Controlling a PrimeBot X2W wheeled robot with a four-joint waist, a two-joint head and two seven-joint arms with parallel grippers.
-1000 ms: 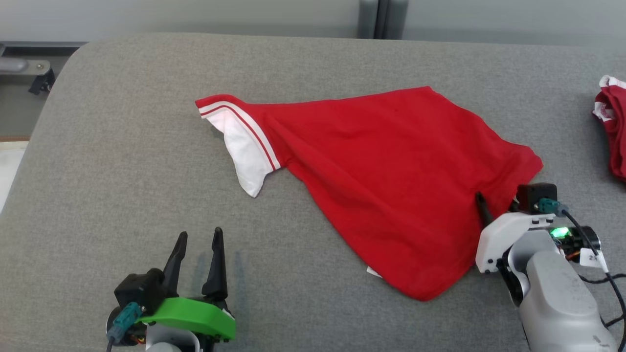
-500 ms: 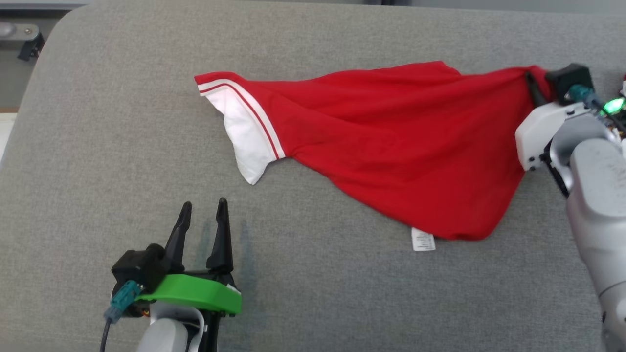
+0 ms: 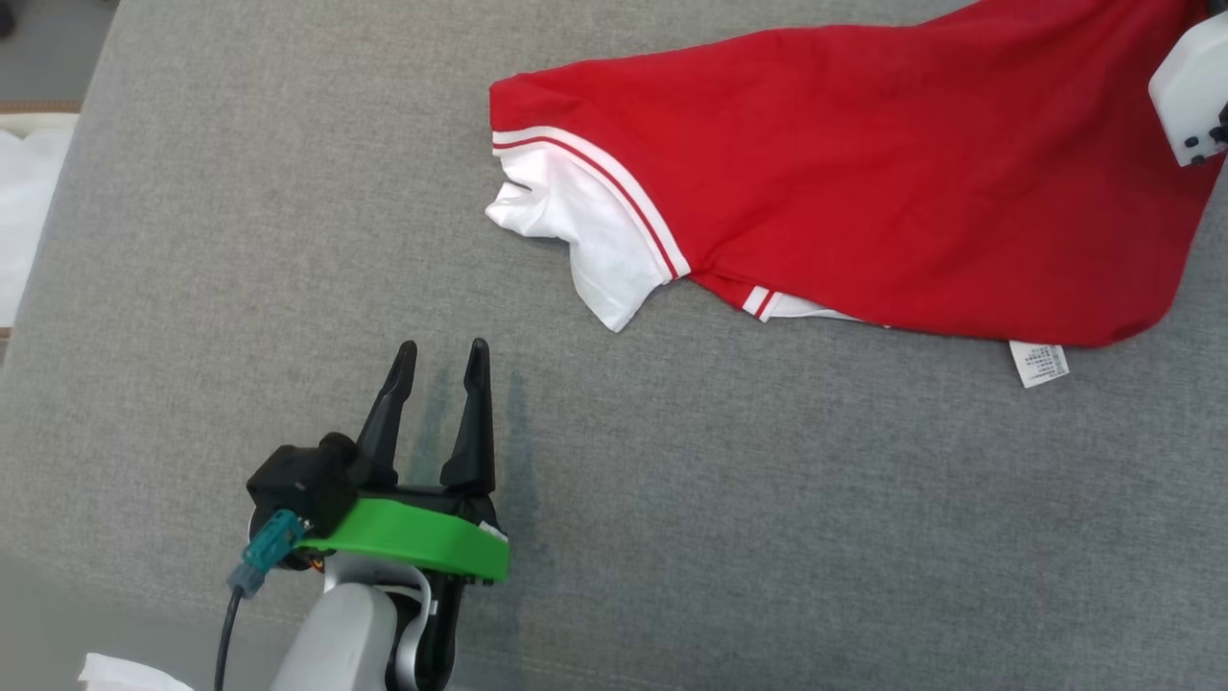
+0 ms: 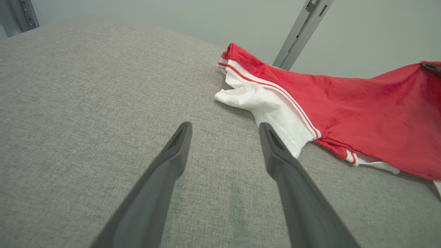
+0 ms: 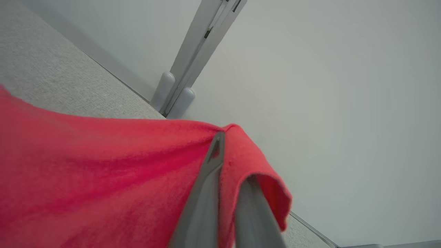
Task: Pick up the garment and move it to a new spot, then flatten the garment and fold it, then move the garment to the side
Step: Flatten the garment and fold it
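Inspected a grey upholstered surface (image 3: 672, 537) carrying one red T-shirt (image 3: 863, 182) with white sleeves. Found the right gripper (image 5: 234, 162) pressed together on a fold of red fabric at the shirt's right-hand end, with cloth lapped over one finger in the right wrist view. Noted that end raised off the surface and the body of the shirt sloping down in a slack sheet toward the left. Found one white sleeve (image 3: 585, 230), edged with red and white stripes, crumpled and resting on the surface. Noted a second striped cuff (image 3: 763, 300) peeping from under the lower edge, and a white care label (image 3: 1041, 363) showing at the lower right. Found the left gripper (image 3: 442, 347) spread wide, holding nothing, low over bare surface, near the white sleeve but apart from it. Judged the first stage to be in hand: garment seized and partly lifted, not yet set down at a new spot. Judged outstanding: release at the new spot, flattening, folding, final move to the side. Flagged the single-point hold as a risk: likely bunching and twisting on landing, with the sleeve end trailing. Expect to need both grippers for spreading.
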